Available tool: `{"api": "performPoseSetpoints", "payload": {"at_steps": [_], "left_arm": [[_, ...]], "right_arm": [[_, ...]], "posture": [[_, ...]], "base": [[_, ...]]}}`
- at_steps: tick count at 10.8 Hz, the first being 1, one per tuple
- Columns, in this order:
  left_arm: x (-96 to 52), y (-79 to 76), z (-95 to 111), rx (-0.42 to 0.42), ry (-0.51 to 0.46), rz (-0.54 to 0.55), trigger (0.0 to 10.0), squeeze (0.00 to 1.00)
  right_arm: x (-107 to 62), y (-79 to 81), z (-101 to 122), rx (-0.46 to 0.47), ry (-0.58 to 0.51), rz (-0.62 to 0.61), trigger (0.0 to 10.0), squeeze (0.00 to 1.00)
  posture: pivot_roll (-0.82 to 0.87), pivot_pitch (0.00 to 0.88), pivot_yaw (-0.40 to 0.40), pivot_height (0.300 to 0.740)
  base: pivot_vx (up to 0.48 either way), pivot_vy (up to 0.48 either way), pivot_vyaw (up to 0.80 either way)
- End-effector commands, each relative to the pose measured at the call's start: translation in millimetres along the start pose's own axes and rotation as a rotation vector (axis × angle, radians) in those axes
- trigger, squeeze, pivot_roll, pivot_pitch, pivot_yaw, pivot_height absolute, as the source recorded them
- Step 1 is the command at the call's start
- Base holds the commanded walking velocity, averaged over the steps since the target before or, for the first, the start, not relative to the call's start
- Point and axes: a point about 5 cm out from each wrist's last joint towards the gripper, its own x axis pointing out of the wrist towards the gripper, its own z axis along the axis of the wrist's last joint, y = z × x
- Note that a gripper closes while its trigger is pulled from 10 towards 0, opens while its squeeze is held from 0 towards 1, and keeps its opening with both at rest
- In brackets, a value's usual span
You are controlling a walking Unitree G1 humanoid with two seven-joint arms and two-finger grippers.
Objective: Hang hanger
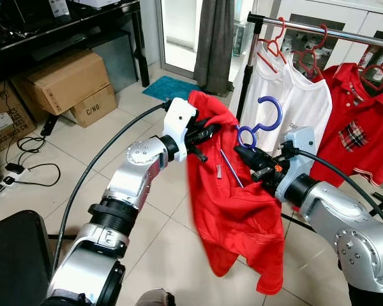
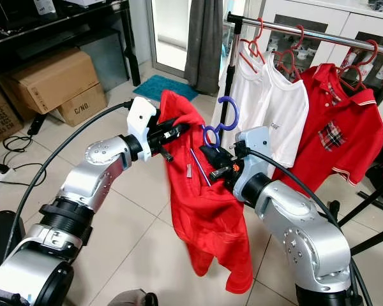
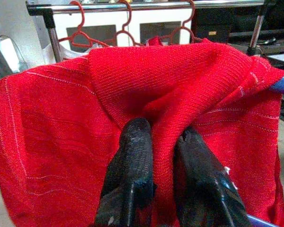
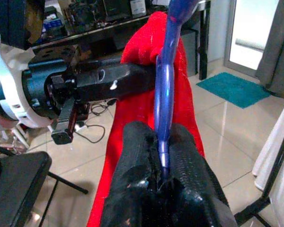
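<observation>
A red shirt hangs with a blue hanger only partly in it between my two arms, in front of the clothes rail. My left gripper is shut on the shirt's shoulder; the left wrist view has red cloth pinched between its black fingers. My right gripper is shut on the blue hanger's neck, just below the hook, and the right wrist view has the blue bar clamped between its fingers. The hook sits below the rail and apart from it.
On the rail hang white shirts and a red polo on red hangers. Cardboard boxes stand at the left under a black desk. Cables lie on the tiled floor, beside a black seat.
</observation>
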Motion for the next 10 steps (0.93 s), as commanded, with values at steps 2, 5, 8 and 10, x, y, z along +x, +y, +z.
{"api": "performPoseSetpoints", "payload": {"at_steps": [2, 5, 8, 10], "left_arm": [[2.3, 5.0, 7, -0.039, -0.043, 0.042, 0.0, 0.00], [-0.1, 12.0, 16, -0.210, -0.134, 0.095, 0.0, 0.00], [-4.3, 23.9, 13, -0.248, -0.084, 0.204, 0.0, 0.00], [-7.8, 27.5, -4, -0.046, 0.110, 0.244, 0.0, 0.00]], "right_arm": [[-1.4, 4.0, 0, -0.019, 0.012, 0.013, 0.0, 0.00], [-2.0, 2.5, -6, -0.023, 0.041, 0.009, 0.0, 0.00], [-10.1, -15.8, -46, -0.125, 0.335, -0.104, 0.0, 0.00], [-19.7, -15.5, -54, -0.128, 0.416, -0.089, 0.0, 0.00]], "posture": [[0.02, 0.001, 0.041, 0.740], [0.02, 0.001, 0.035, 0.740], [0.03, 0.000, 0.022, 0.740], [0.03, 0.000, 0.017, 0.740]], "base": [[0.000, 0.000, 0.00], [0.000, 0.000, 0.00], [0.000, 0.000, 0.00], [0.000, 0.000, 0.00]]}}
